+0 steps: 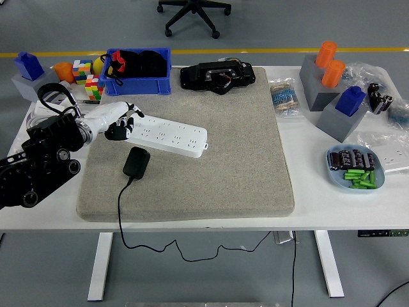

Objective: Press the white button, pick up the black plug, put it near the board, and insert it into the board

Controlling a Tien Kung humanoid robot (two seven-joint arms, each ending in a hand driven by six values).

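A long white plastic board (pixel 169 135) lies left of centre on a coarse grey felt mat (pixel 243 160). The left hand (pixel 119 120), fingers curled, empty, touches its left end. The boxy black plug (pixel 136 161) lies just below.

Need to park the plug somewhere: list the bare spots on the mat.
The grey mat is bare across its right half, from the white power strip to its right edge, and along its front edge right of the black plug. Crowded: the far-left corner, where the left hand rests on the strip.
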